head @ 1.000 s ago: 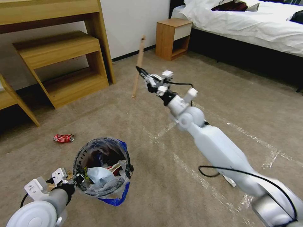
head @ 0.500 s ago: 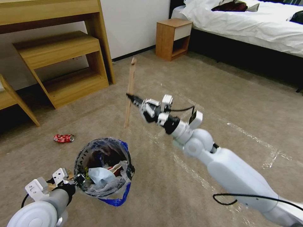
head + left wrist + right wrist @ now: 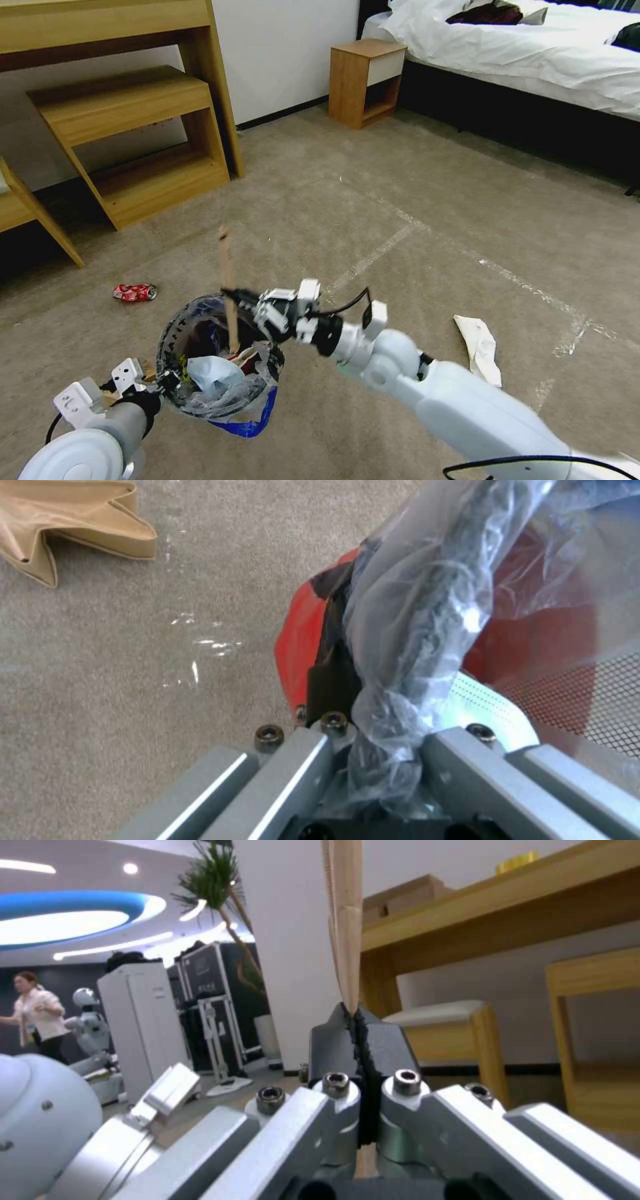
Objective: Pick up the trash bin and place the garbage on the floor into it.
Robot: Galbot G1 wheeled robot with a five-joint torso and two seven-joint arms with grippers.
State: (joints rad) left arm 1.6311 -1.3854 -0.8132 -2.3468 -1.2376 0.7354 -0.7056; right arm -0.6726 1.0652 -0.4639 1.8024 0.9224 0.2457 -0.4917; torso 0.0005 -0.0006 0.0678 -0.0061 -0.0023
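Note:
The trash bin, red and lined with a clear bag, hangs low at the left with my left gripper shut on its rim. Up close, the red wall and bunched bag sit pinched in the left gripper. My right gripper is shut on a wooden stick, which stands nearly upright with its lower end inside the bin's mouth. The stick rises from the closed right gripper. The bin holds a pale blue mask and red wrappers. A crushed red can lies on the carpet floor.
A crumpled white piece lies on the carpet to the right. A folded cardboard bit lies near the bin. A wooden desk with shelves stands at the back left, a nightstand and bed at the back right. Tape lines cross the carpet.
My right arm swung back, down and to the left, carrying the stick from far ahead to the bin's mouth. The white piece on the carpet came into sight. The left arm and bin stayed put.

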